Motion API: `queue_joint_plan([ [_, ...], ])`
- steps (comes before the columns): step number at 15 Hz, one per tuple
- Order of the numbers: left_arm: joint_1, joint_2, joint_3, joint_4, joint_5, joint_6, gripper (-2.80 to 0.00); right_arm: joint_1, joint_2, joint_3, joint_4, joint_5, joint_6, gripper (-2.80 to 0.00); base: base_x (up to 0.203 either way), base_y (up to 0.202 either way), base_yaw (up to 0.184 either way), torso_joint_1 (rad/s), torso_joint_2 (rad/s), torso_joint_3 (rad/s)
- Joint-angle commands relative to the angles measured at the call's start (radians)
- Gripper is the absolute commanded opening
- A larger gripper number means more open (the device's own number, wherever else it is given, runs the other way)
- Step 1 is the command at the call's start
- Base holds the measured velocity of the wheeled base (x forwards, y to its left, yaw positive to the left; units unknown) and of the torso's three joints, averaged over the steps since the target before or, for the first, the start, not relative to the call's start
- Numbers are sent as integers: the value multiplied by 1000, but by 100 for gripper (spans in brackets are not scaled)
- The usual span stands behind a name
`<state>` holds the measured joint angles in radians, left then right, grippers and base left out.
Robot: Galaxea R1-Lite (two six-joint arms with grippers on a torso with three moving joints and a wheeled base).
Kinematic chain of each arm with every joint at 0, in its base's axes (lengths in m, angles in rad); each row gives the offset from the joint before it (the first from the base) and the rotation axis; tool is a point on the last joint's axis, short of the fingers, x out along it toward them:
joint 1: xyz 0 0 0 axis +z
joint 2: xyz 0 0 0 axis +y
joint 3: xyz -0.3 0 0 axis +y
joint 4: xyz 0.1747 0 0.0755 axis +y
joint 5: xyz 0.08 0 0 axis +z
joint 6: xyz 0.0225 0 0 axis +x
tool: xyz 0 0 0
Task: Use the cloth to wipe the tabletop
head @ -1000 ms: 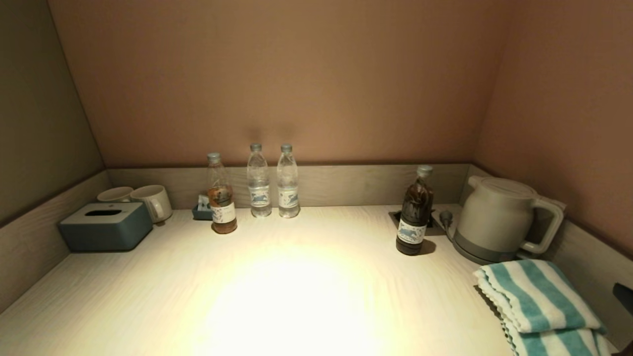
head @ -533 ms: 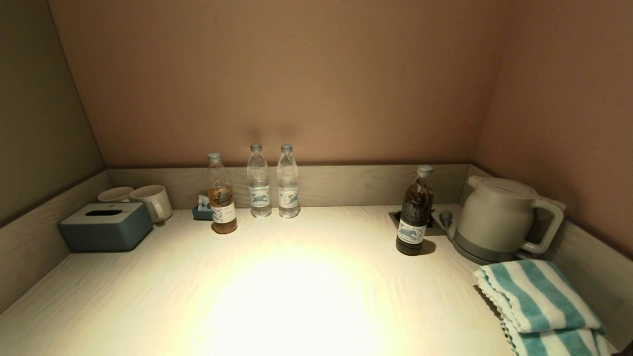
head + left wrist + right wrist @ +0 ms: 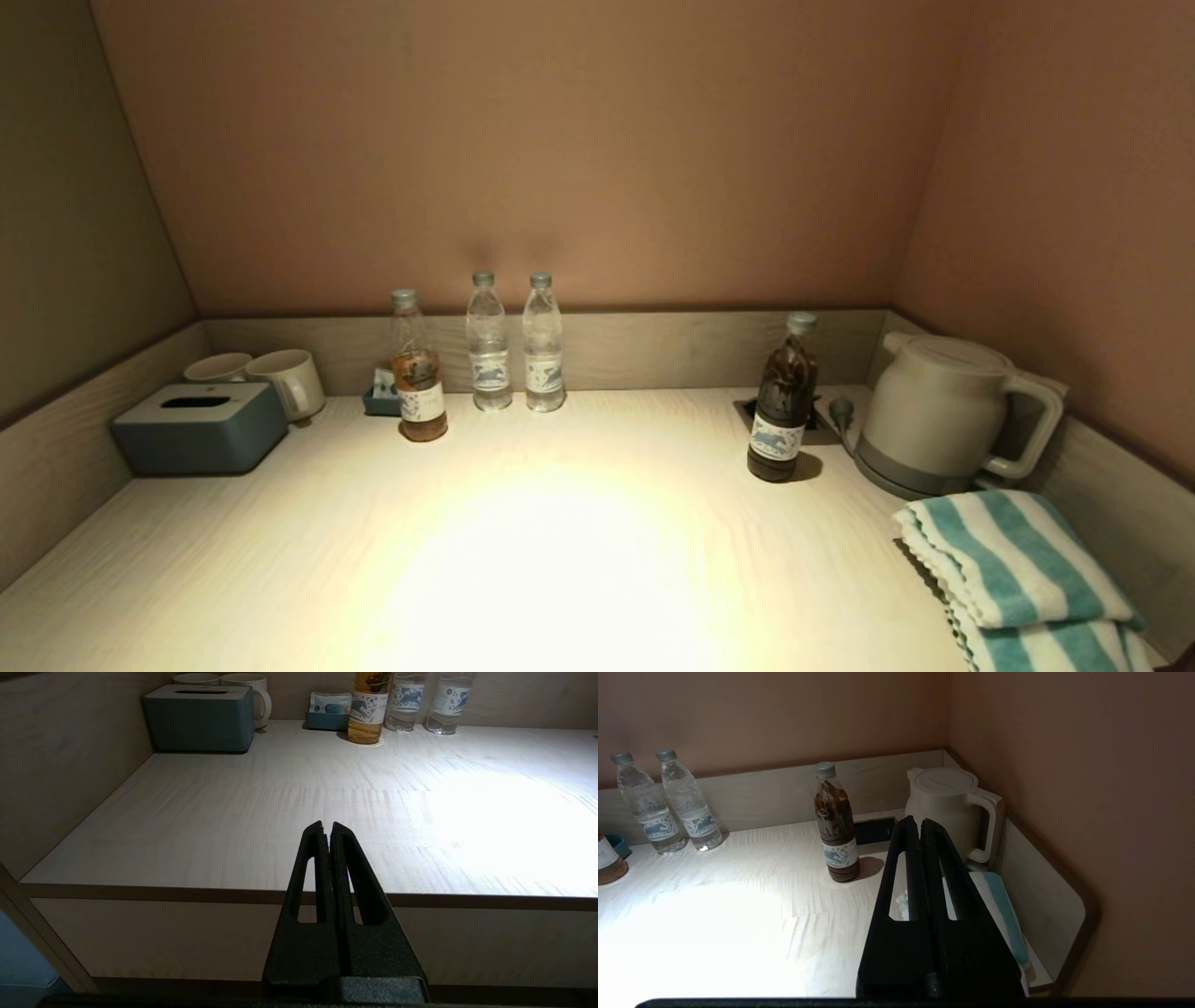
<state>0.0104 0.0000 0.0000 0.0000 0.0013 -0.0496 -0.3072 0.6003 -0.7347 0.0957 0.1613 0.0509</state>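
Nothing on the tabletop (image 3: 280, 541) has shifted; both closed, empty grippers, left gripper (image 3: 326, 828) and right gripper (image 3: 914, 823), hang back, the used cloth (image 3: 1013, 560) already put back down.

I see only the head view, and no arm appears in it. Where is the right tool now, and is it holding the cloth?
Observer: No. The right tool is shut and empty, pointing toward the cloth that lies in front of the kettle.
Operator: And the left tool?
Observer: The left tool is shut too, holding nothing, out by the front edge of the tabletop.
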Motion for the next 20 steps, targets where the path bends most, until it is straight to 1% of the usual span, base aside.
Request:
queue_joint_plan([
  [1,0,2,0,0,0,-1,-280,0,-10,-20,7,1,0,-280,0,0,0,0,0,0],
  [3,0,2,0,0,0,0,-280,4,32,-81,17,16,-3,-280,0,0,0,0,0,0],
  [5,0,2,0,0,0,-1,-280,5,70,-110,19,77,-3,-280,0,0,0,0,0,0],
  [6,0,2,0,0,0,0,-280,4,91,-122,18,87,-3,-280,0,0,0,0,0,0],
  [9,0,2,0,0,0,0,-280,4,149,-202,16,95,-3,-280,0,0,0,0,0,0],
  [11,0,2,0,0,0,0,-280,4,195,-280,22,91,0,-280,0,0,0,0,0,0],
  [13,0,2,0,0,0,-1,-280,3,172,-291,42,88,2,-280,0,0,0,0,0,0],
  [16,0,2,0,0,0,0,-280,3,67,-296,133,87,-2,-280,0,0,0,0,0,0],
  [17,0,2,0,0,0,-1,-280,7,46,-299,167,70,-5,-280,0,0,0,0,0,0],
  [20,0,2,0,0,0,0,-280,87,24,-293,190,-60,-9,-280,0,0,0,0,0,0],
])
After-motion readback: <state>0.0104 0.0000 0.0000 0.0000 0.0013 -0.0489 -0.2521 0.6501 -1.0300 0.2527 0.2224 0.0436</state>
